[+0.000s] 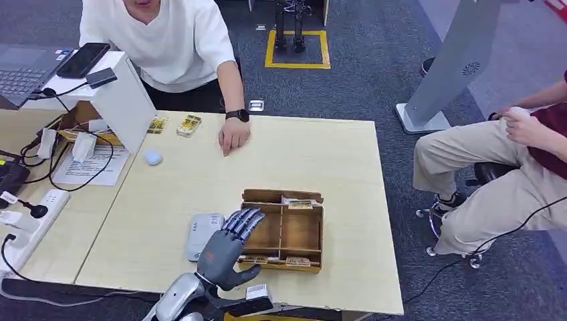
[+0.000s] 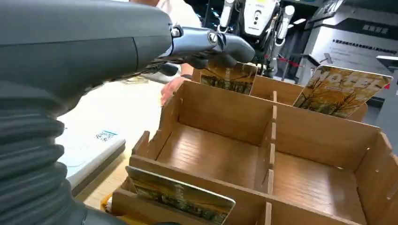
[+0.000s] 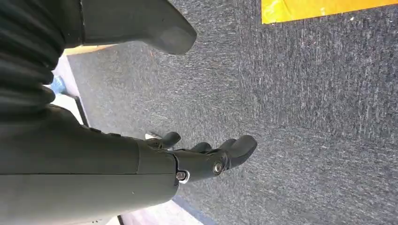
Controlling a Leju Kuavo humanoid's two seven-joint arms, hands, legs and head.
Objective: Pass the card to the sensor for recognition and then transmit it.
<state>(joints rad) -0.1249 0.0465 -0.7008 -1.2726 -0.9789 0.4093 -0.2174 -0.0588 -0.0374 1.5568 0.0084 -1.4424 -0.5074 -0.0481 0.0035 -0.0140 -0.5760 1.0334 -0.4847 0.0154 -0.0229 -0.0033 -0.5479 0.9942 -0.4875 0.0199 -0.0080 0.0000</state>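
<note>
A wooden divided box (image 1: 314,235) sits near the table's front edge. Picture cards stand in its far slot (image 1: 299,203) and lie along its near slot (image 1: 281,261). In the left wrist view, two cards lean at the far wall (image 2: 230,78) (image 2: 342,91) and one stands in the near slot (image 2: 180,196). The white flat sensor (image 1: 202,234) (image 2: 89,151) lies just left of the box. My left hand (image 1: 227,247) hovers over the box's left edge, fingers (image 2: 206,44) stretched forward, holding nothing. My right hand (image 3: 206,160) hangs over grey carpet, fingers loosely bent and empty.
A person sits across the table, one hand (image 1: 234,135) resting on the tabletop. A white stand (image 1: 124,100) with a phone, cables, a power strip (image 1: 30,224) and a white mouse (image 1: 153,158) lie to the left. Another person sits at the right (image 1: 495,174).
</note>
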